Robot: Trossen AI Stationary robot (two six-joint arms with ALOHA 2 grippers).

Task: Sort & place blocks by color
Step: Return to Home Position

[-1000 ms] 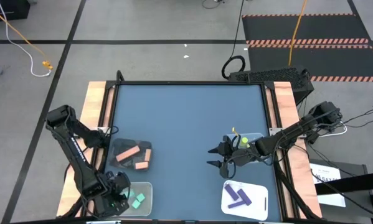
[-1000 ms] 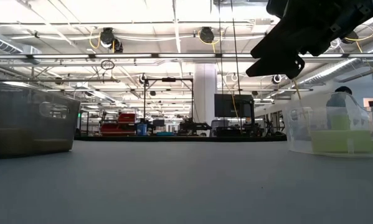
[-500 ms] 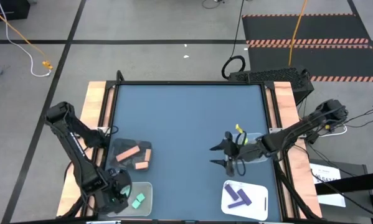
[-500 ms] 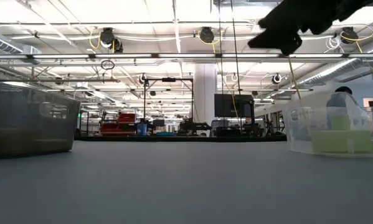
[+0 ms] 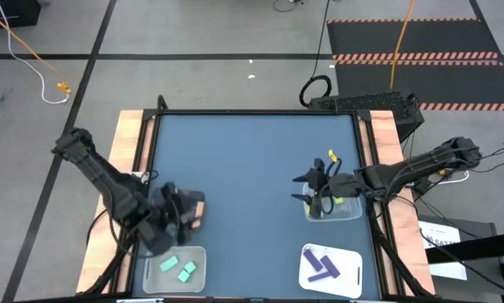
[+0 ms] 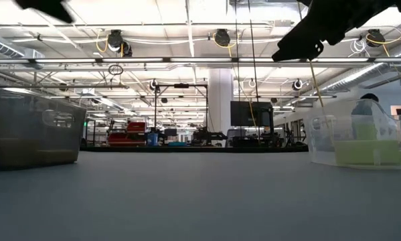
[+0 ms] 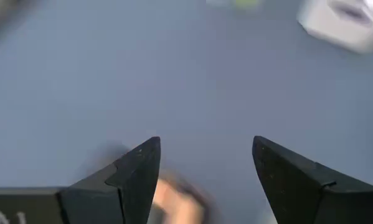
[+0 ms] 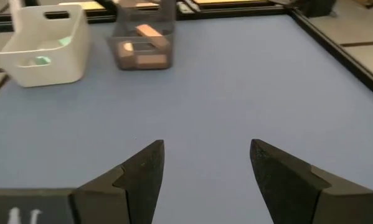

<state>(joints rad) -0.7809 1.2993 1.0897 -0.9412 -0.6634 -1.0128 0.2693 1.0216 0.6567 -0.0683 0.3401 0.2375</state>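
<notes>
Your left claw (image 7: 205, 146) is spread wide, holding nothing, over the dark bin (image 8: 166, 22). Your right claw (image 8: 206, 146), equally wide and empty, hovers beside the clear bin (image 5: 349, 213).

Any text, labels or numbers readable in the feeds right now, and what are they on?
None can be read.
White sheet, low at the high view's right: print too small to read.
Left hand: pale marks on its body, cut off at the picture's edge, unreadable.
Right hand: same cut-off marks, unreadable.
</notes>
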